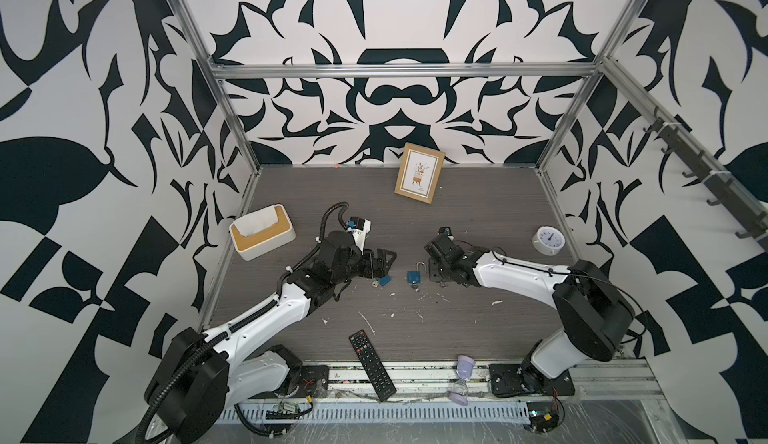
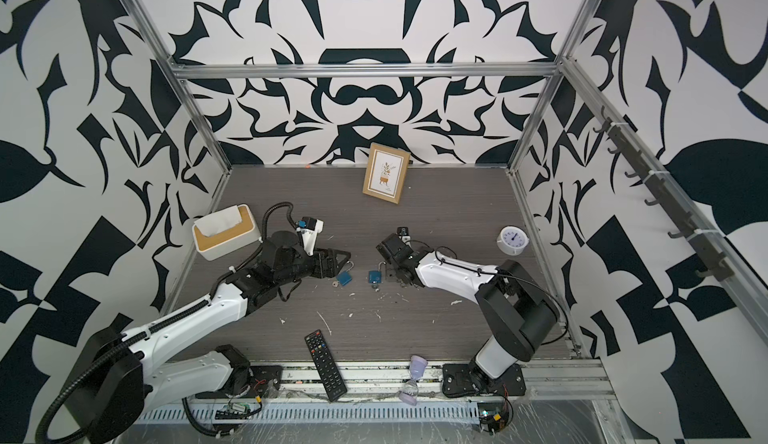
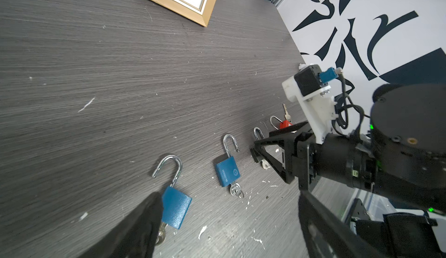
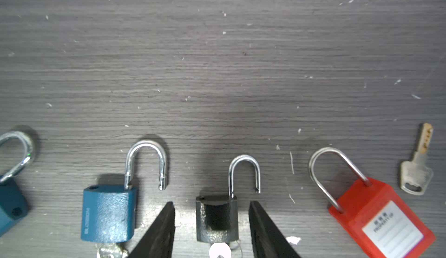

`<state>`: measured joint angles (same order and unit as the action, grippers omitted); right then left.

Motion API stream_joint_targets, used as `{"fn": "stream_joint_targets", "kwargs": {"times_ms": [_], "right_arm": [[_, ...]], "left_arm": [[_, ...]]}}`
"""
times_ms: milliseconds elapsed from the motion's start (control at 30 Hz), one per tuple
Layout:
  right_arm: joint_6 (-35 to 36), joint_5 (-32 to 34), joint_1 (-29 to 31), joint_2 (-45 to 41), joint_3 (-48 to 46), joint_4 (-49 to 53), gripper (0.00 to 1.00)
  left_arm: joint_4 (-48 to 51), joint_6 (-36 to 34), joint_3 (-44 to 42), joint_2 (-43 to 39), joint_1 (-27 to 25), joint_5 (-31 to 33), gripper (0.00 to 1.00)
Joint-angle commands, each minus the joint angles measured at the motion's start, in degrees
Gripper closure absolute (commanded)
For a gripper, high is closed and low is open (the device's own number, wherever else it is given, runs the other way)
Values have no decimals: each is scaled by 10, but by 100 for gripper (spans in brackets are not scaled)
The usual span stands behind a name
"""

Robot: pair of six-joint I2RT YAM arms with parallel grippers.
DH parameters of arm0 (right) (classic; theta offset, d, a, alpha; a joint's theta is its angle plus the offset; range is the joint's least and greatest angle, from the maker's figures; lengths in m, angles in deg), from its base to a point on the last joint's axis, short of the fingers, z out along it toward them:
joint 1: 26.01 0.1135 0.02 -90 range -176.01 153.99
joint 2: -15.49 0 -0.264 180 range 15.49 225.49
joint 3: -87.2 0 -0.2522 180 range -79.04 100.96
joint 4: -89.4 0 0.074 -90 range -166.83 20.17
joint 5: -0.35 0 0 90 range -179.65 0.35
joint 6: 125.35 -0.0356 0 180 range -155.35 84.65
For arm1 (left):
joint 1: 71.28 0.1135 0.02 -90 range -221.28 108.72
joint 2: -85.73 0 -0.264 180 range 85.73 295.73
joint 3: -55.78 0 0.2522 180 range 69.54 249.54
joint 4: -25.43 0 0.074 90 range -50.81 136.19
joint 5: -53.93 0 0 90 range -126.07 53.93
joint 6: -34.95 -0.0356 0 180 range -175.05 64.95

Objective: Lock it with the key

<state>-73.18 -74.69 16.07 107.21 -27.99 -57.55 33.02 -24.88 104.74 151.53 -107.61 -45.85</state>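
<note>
Several padlocks lie in a row on the grey table. My right gripper (image 4: 212,205) is open and straddles the black padlock (image 4: 216,218), with a gap on each side; its shackle is open and a white-tagged key (image 4: 219,250) is in its base. A blue padlock (image 4: 108,213) with open shackle and key lies beside it. My left gripper (image 3: 229,211) is wide open, held well above the height of another blue padlock (image 3: 176,207), which also has its key (image 3: 161,236) in. A red padlock (image 4: 381,218) and a loose key (image 4: 416,172) lie further along the row.
A wooden picture frame (image 1: 419,173) leans at the back wall. A tissue box (image 1: 262,232) stands at the left and a white clock (image 1: 548,239) at the right. A remote (image 1: 371,365) and an hourglass (image 1: 462,379) lie at the front edge.
</note>
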Motion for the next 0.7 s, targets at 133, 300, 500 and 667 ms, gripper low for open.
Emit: {"fn": "stream_joint_targets", "kwargs": {"times_ms": [133, 300, 500, 667], "right_arm": [[5, -8, 1, 5, 2, -10, 48], [1, -23, -6, 3, -13, -24, 49], [1, -27, -10, -6, -25, -18, 50], [3, -33, -10, -9, -33, -19, 51]], "left_arm": [[-18, -4, 3, 22, 3, -39, 10], [-28, -2, -2, 30, 4, -43, 9], [-28, -2, -2, 34, 6, -45, 9], [-32, -1, -2, 39, 6, -46, 10]]}}
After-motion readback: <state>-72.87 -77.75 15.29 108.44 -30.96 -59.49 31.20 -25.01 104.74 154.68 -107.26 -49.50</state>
